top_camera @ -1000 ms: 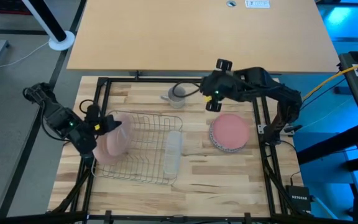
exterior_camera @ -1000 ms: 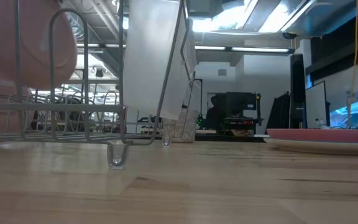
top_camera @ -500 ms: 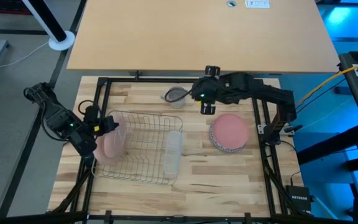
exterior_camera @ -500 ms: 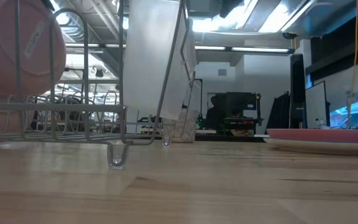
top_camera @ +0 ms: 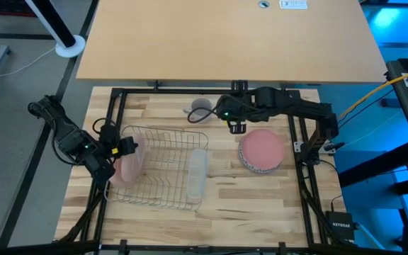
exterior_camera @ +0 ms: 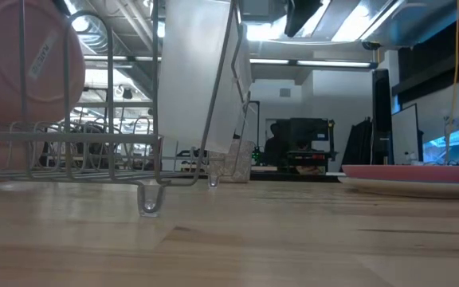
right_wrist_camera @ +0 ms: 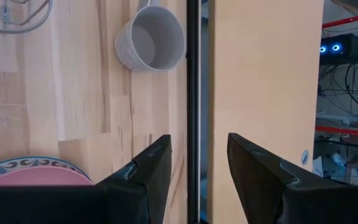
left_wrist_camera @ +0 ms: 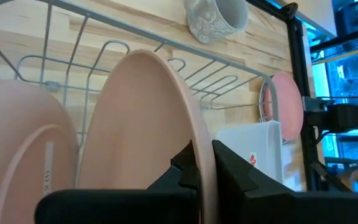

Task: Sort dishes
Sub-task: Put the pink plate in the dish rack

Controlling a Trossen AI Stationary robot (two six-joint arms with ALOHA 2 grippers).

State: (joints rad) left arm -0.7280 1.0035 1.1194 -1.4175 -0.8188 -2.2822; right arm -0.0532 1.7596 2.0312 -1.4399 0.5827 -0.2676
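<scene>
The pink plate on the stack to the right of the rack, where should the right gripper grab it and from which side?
Take the pink plate by its rim, coming from above at its far edge, nearest the open right gripper. It lies flat on a patterned plate, so only the thin edge offers a pinch; probably tilt one finger under the lip.

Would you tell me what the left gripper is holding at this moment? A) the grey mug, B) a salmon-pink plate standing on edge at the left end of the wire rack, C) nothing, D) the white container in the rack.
B: in the left wrist view the left gripper is pinched shut on the rim of the salmon-pink plate, upright in the wire rack.
</scene>
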